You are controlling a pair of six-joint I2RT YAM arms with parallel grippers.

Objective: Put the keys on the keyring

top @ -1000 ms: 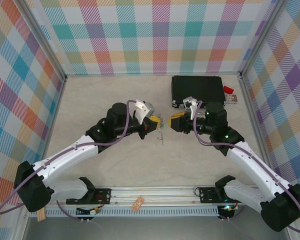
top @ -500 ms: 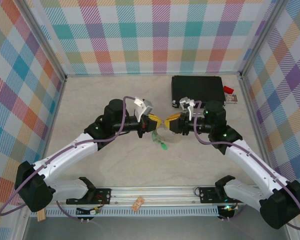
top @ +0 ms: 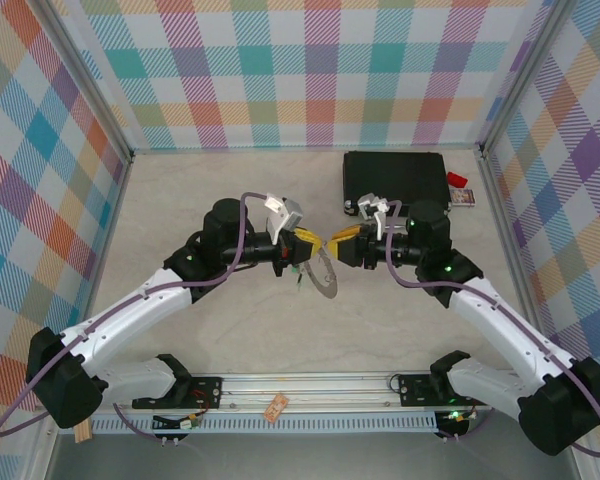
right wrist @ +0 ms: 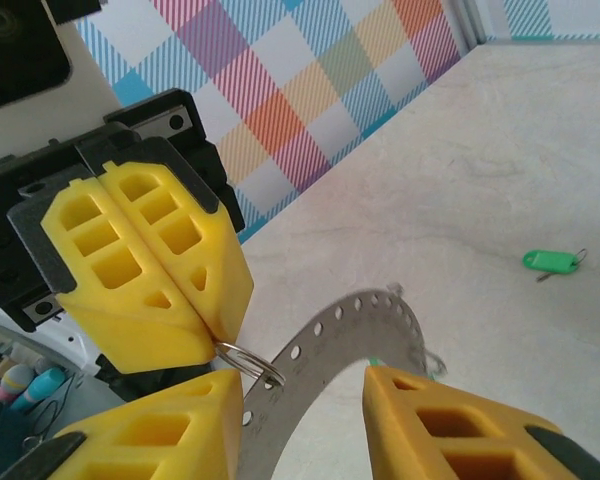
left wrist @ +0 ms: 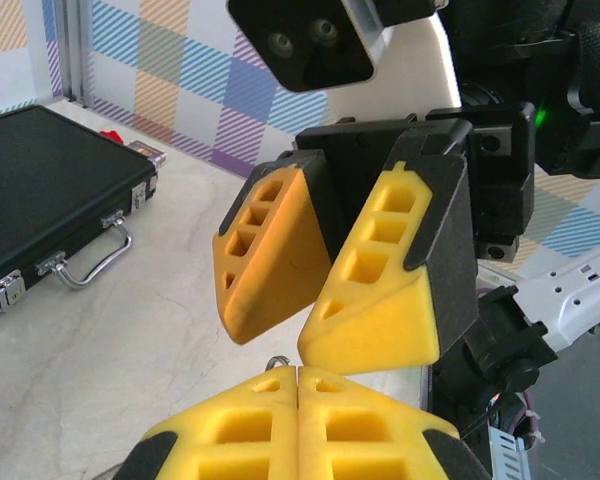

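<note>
Left gripper [right wrist: 210,325] pinches the keyring [right wrist: 355,325] by its small wire loop [right wrist: 250,362], yellow fingers [right wrist: 130,270] pressed together; the perforated grey band dangles between both grippers. Thin, light and slick, it probably swings; its flat band looks the surer hold. Right gripper [right wrist: 300,400] straddles it, spread. One green-tagged key [right wrist: 552,262] lies on the table [right wrist: 480,150], apart.

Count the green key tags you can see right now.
1. A green key tag lies flat on the table, apart from the keyring. Others may be hidden behind the keyring.
</note>
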